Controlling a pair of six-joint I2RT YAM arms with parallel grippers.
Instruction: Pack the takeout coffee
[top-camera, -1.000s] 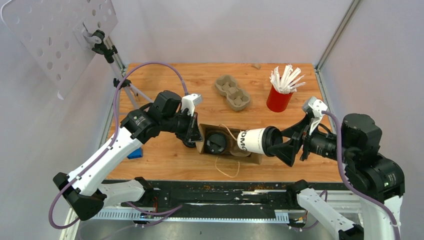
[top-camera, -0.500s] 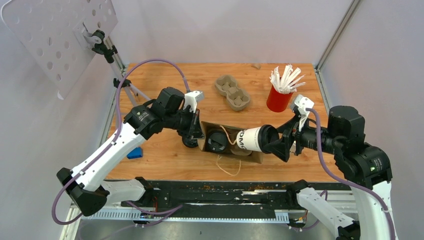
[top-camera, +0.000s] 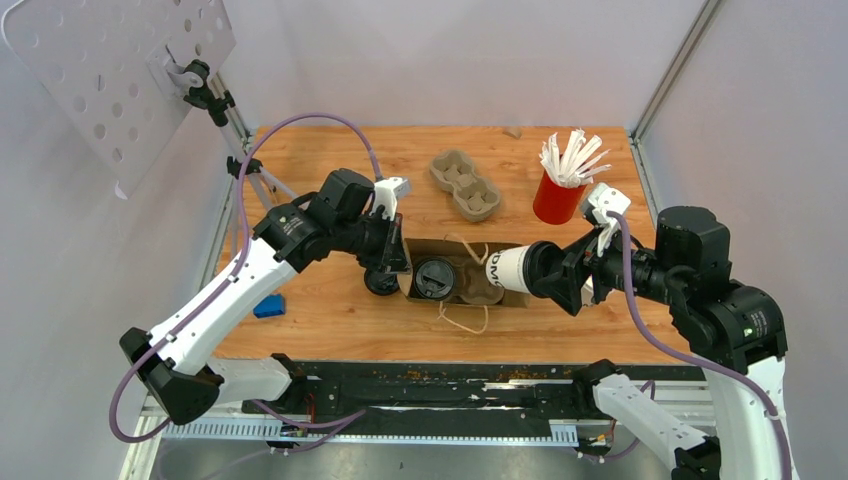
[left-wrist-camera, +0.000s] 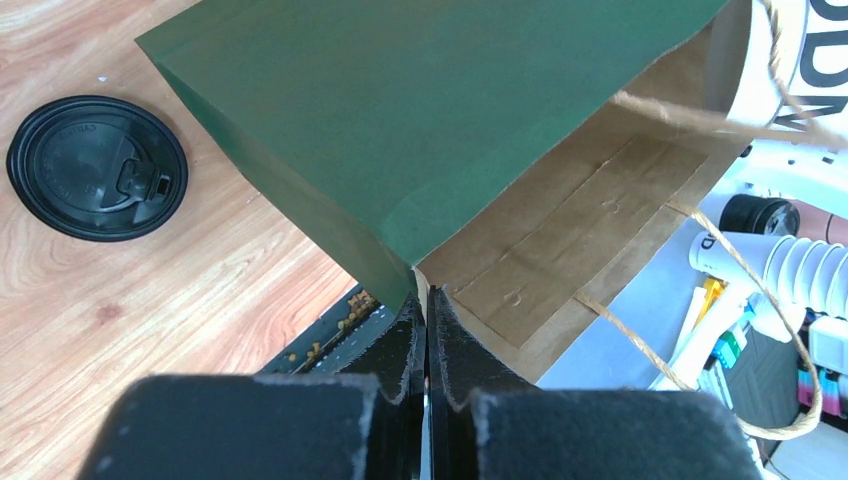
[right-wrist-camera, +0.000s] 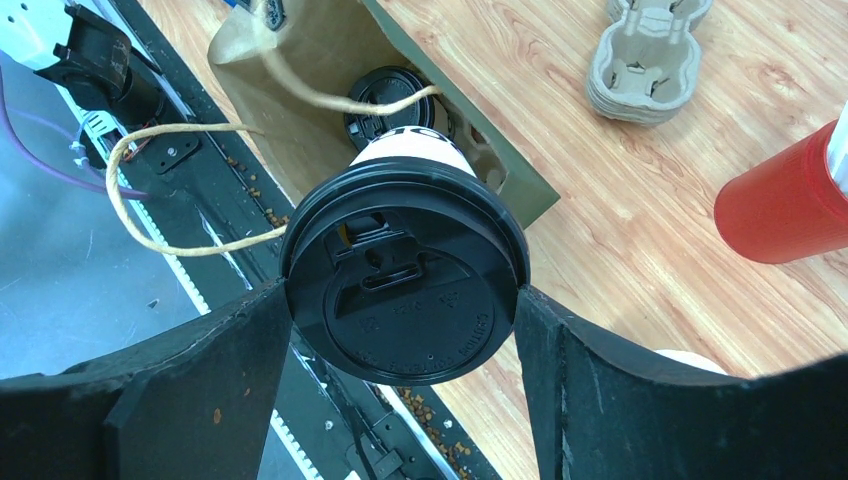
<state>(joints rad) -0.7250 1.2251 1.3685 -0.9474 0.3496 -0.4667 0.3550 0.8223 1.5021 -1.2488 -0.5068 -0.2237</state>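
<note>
My right gripper (top-camera: 556, 276) is shut on a white paper cup (top-camera: 508, 268) with dark print and a black lid (right-wrist-camera: 404, 275). It holds the cup tilted on its side, base first in the mouth of a paper bag (top-camera: 452, 245). The bag is green outside (left-wrist-camera: 400, 110) and brown inside (right-wrist-camera: 320, 60). A second black-lidded cup (top-camera: 433, 278) stands inside it, and its lid also shows in the right wrist view (right-wrist-camera: 385, 95). My left gripper (top-camera: 399, 262) is shut on the bag's left rim; its fingertips (left-wrist-camera: 427, 305) pinch the paper edge.
A loose black lid (left-wrist-camera: 97, 167) lies on the wood beside the bag. A grey pulp carrier stack (top-camera: 465, 186) and a red cup of white stirrers (top-camera: 558, 196) stand behind. A small blue object (top-camera: 268, 306) lies at the left. The bag's twine handles (top-camera: 462, 318) trail toward the front edge.
My right gripper has moved only slightly, and the cup is still in the bag's mouth. My left gripper has shifted slightly with the bag's rim, and the twine handles have moved.
</note>
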